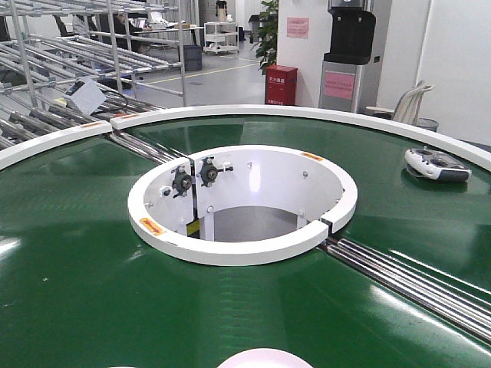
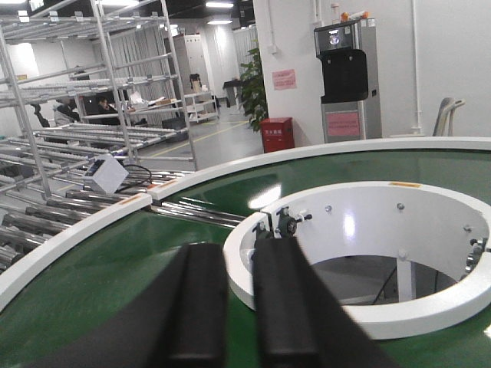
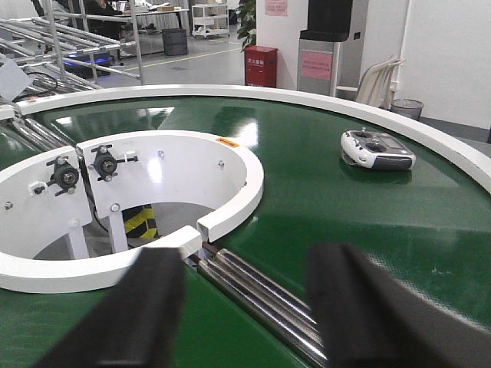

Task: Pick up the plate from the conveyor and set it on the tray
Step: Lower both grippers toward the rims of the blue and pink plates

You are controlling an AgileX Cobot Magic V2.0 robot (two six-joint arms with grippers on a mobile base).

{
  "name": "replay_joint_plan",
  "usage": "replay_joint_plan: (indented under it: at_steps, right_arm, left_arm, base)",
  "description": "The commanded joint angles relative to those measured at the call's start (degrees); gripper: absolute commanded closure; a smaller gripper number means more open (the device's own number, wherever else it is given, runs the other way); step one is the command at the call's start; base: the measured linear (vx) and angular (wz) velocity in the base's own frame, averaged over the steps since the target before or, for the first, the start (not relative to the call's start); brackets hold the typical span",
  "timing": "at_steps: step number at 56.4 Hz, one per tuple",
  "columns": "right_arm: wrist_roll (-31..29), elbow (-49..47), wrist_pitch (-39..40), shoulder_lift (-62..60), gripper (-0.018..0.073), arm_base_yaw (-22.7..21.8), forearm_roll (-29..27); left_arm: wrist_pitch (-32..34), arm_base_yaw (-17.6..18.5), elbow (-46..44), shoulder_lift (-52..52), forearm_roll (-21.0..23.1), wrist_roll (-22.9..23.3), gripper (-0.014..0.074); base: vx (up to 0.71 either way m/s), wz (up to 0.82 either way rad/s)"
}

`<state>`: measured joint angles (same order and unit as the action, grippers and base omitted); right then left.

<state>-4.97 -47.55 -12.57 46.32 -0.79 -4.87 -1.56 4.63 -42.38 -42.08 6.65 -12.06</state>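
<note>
Conveyor [image 1: 77, 291] green, remote [image 1: 437, 163] aboard, racks [image 1: 46, 46] behind

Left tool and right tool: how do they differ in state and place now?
The left tool is nearly closed, with a narrow gap; the right tool is wide open. Under the left tool lies plain green conveyor belt; under the right tool run the steel rollers. Both are dark, empty and above the conveyor.

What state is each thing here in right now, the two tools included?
Conveyor: carrying at least three things; cannot tell if it is running.
Plate: flat on the conveyor at the near edge, mostly out of frame, not held.
Remote control: lying on the conveyor near its outer rim.
Left tool: slightly open, empty.
Right tool: wide open, empty.
</note>
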Motion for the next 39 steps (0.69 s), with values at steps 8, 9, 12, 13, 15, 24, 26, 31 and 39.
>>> replay_joint_plan:
  at_steps: [8, 9, 12, 13, 15, 24, 26, 31, 39]
  right_arm:
    - [0.1, -1.8, 6.8, 1.8, -0.0091, -0.3, -2.1]
    - [0.4, -1.8, 6.8, 2.1, -0.009, -0.2, -2.9]
    - [1.1, -1.8, 6.2, 3.1, -0.0082, 0.5, -6.0]
    - [1.1, -1.8, 5.8, 3.5, -0.0078, 1.0, -6.7]
    - [0.4, -1.8, 4.7, 4.5, -0.0066, 2.4, -7.0]
    - [-7.0, -6.4, -7.1, 12.1, -0.0026, 11.4, -6.9]
    - [-7.4, -8.8, -9.8, 14.8, -0.0025, 13.6, -6.9]
    - [-6.2, -14.7, -16.8, 22.0, -0.0025, 17.4, -6.9]
    - [-2.3, -23.9, -25.3, 34.0, -0.0025, 20.8, -1.4]
  left_arm:
    - [1.9, -0.1, -2.0, 0.0, 0.1, 0.5, 0.0059]
    - [1.9, -0.1, -2.0, 0.0, 0.1, 0.5, 0.0056]
    - [1.6, -0.1, -1.9, 0.0, 0.1, 0.6, 0.0055]
    - [1.6, -0.1, -1.9, 0.0, 0.1, 0.6, 0.0055]
    - [0.8, -0.1, -1.9, 0.0, 0.2, 1.1, 0.0055]
    - [-11.3, -0.1, -2.0, -0.9, 0.2, 9.2, 0.0055]
    - [-14.3, -0.1, -2.0, -1.6, 0.2, 9.9, 0.0055]
    - [-21.5, -0.1, -2.0, -5.2, 0.2, 11.4, 0.0055]
    - [-28.8, -0.1, -2.0, -14.1, 0.2, 13.7, 0.0055]
  base:
    - [0.0, 0.0]
    - [0.0, 0.0]
    - [0.0, 0.0]
    - [0.0, 0.0]
    - [0.0, 0.0]
    - [0.0, 0.0]
    - [0.0, 0.0]
    - [0.0, 0.0]
    - [0.0, 0.0]
